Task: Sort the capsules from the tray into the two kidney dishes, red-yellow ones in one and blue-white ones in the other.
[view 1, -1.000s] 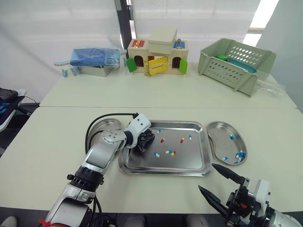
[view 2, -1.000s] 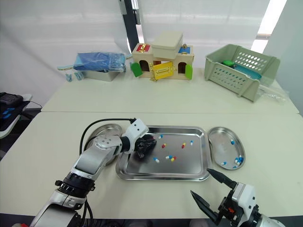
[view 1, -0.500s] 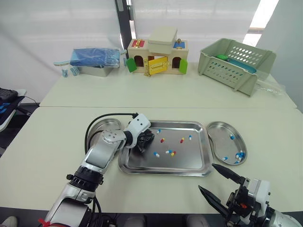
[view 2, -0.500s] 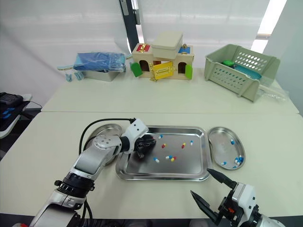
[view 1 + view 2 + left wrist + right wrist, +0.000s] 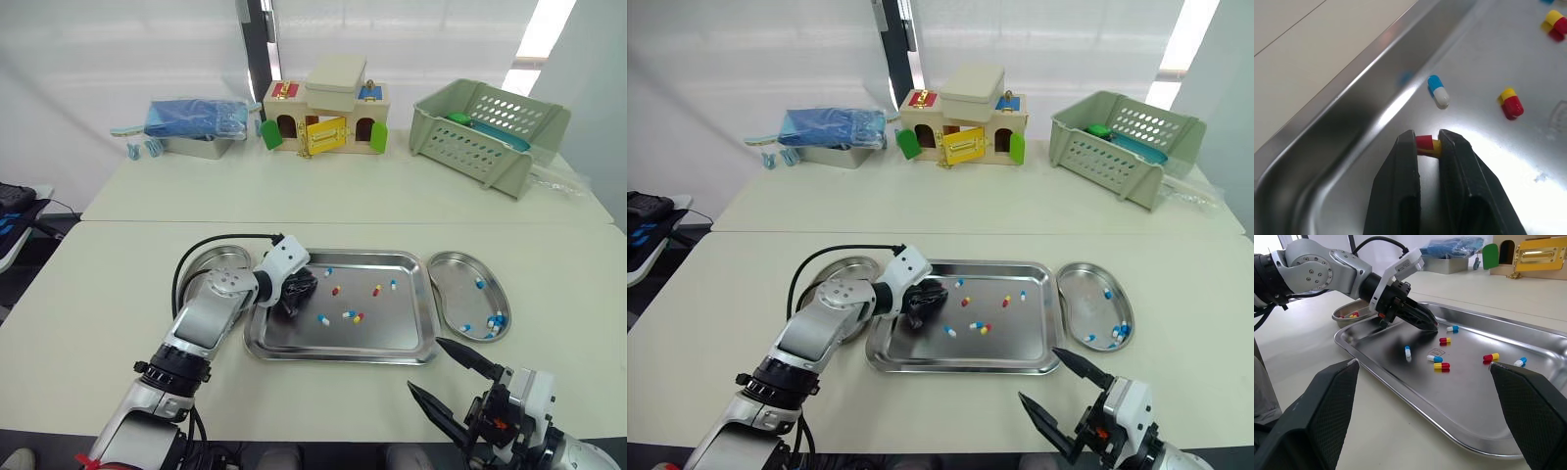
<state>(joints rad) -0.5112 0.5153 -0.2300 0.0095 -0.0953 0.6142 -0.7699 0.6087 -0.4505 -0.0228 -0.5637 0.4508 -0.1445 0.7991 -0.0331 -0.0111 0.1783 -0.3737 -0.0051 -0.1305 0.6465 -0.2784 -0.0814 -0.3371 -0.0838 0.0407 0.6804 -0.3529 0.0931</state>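
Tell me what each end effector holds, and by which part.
The left end effector grips a red-yellow capsule by its two ends, over the tray. The right end effector is open and empty.

The tray is shiny silver. The red-yellow capsule and the blue-white capsule are each in two colour halves. The basket is pale green.

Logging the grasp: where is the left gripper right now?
In the left wrist view, the left gripper is at the tray's left end, shut on a red-yellow capsule, with a blue-white capsule close by.
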